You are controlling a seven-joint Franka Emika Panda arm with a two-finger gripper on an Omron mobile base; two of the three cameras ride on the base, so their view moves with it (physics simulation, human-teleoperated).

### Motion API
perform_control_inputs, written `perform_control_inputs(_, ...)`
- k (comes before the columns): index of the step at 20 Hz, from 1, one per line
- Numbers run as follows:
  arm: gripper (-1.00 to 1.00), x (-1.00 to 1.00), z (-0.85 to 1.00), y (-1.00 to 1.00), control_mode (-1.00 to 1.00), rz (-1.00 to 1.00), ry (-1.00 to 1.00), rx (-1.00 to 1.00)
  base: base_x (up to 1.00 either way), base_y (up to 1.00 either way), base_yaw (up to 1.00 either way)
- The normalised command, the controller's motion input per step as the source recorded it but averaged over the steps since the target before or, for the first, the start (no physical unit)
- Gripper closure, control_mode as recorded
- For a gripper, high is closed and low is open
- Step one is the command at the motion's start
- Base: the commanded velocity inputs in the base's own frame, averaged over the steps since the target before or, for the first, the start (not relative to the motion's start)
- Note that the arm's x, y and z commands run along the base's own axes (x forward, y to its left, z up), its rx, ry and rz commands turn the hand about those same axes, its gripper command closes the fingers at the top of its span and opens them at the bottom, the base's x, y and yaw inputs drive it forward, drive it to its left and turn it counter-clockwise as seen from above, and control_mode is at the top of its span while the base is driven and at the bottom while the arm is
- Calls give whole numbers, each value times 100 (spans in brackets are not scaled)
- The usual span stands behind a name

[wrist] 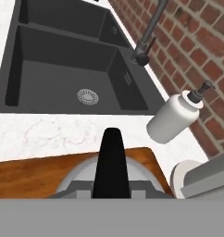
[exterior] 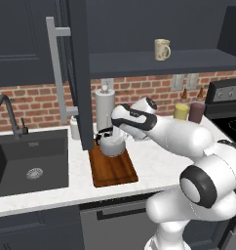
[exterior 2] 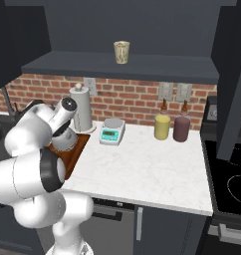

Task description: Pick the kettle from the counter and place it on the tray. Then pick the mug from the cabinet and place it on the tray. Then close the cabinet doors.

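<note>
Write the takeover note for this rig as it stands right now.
Gripper: shut on the black arched handle of the squat silver-grey metal kettle.
Kettle: on or just above the far end of the reddish-brown wooden tray, by the white paper-towel roll; whether it has touched down is unclear.
Cream-beige ceramic mug: on the shelf of the dark upper cabinet.
Tall dark cabinet doors: open.
Done: kettle brought to the tray.
Left: release kettle, move mug to tray, close doors.

I see a dark sink [exterior: 27, 166], black faucet [exterior: 7, 113], white soap dispenser [wrist: 173, 116], paper-towel roll [exterior 2: 81, 107], kitchen scale [exterior 2: 112, 131], yellow canister [exterior 2: 162, 126], maroon canister [exterior 2: 181, 128], brick backsplash [exterior 2: 132, 102]
</note>
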Motion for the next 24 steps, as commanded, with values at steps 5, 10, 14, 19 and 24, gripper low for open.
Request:
perform_control_inputs(5, 100, 23, -20, 0, -100, 0, 0, 1, 0, 0, 0)
perform_control_inputs(10, 100, 18, -19, 0, -100, 0, 0, 0, 0, 0, 0)
perform_control_inputs(14, 100, 17, -7, 13, -100, 0, 0, 0, 0, 0, 0)
perform_control_inputs(19, 100, 16, 0, 24, -100, 0, -1, 1, 0, 0, 0)
perform_control_inputs(24, 100, 19, -1, 13, -100, 0, 0, 1, 0, 0, 0)
